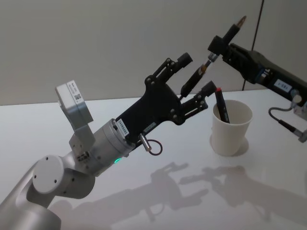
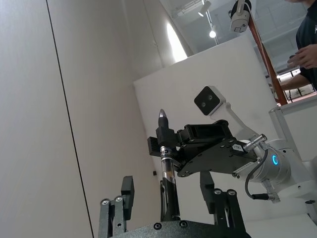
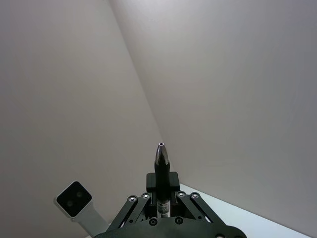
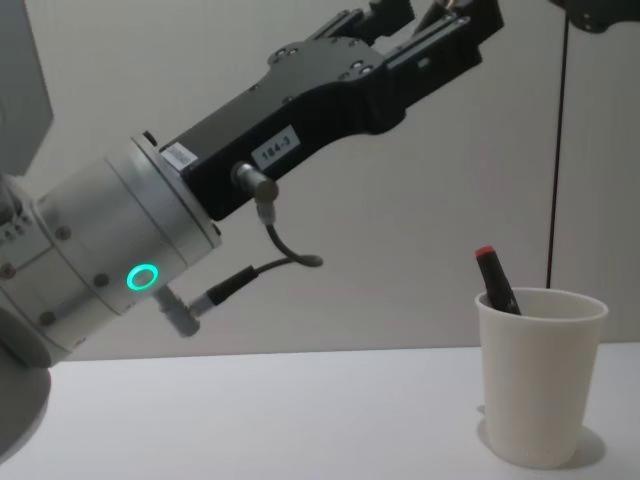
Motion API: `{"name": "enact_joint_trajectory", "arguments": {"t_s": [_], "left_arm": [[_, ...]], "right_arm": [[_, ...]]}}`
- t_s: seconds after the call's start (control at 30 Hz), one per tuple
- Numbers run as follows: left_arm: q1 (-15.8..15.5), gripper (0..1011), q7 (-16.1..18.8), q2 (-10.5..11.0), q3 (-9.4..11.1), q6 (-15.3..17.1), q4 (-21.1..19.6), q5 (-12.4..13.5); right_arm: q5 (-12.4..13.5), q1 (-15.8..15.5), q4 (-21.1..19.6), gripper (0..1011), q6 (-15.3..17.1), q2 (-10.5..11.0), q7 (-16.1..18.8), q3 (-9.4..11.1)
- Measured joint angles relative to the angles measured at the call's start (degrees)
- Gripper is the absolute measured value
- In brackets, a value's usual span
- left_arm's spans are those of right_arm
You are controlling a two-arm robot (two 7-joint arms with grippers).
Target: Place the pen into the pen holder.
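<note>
White glossy surface under a grey wall. At frame centre, left pincer spread wide around the lower end of a dark pen, raised. At lower right, pen holder containing a red-capped pen. At upper right, right pincer clamped on the dark pen's upper part.
</note>
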Motion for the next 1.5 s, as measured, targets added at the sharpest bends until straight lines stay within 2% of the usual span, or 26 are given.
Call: {"name": "enact_joint_trajectory", "arguments": {"t_s": [0.27, 0.57, 0.77, 0.87, 1.0, 1.17, 1.37, 1.5], "left_arm": [[0.0, 1001, 0.0, 0.0, 0.0, 0.0, 0.0, 0.0], [0.0, 1001, 0.0, 0.0, 0.0, 0.0, 0.0, 0.0], [0.1, 1001, 0.4, 0.3, -0.1, 0.1, -0.3, 0.2], [0.5, 1001, 1.8, 0.9, -0.5, 0.6, -1.2, 1.1], [0.9, 1001, 3.6, 1.9, -1.1, 1.4, -2.6, 2.4], [1.4, 1001, 6.3, 3.3, -1.9, 3.0, -4.6, 4.5], [2.0, 1001, 10.7, 6.1, -3.7, 6.6, -8.5, 8.4], [2.1, 1001, 13.0, 7.8, -4.9, 9.0, -10.7, 10.7]], "right_arm": [[0.5, 0.4, -0.3, 131, -1.3, 0.2, -0.7, 0.5], [2.1, 1.8, -1.7, 131, -4.9, 1.3, -2.7, 2.4], [3.5, 2.5, -2.8, 131, -7.9, 3.2, -4.5, 4.6], [4.2, 2.3, -3.3, 131, -9.4, 4.5, -5.5, 5.8], [5.2, 1.1, -4.1, 131, -11.2, 6.8, -6.7, 7.7], [6.4, -2.0, -5.6, 131, -13.3, 9.9, -8.3, 10.2], [6.8, -5.4, -7.1, 131, -14.4, 12.5, -9.5, 11.9], [6.2, -7.0, -7.8, 131, -14.4, 13.9, -10.1, 12.5]]}}
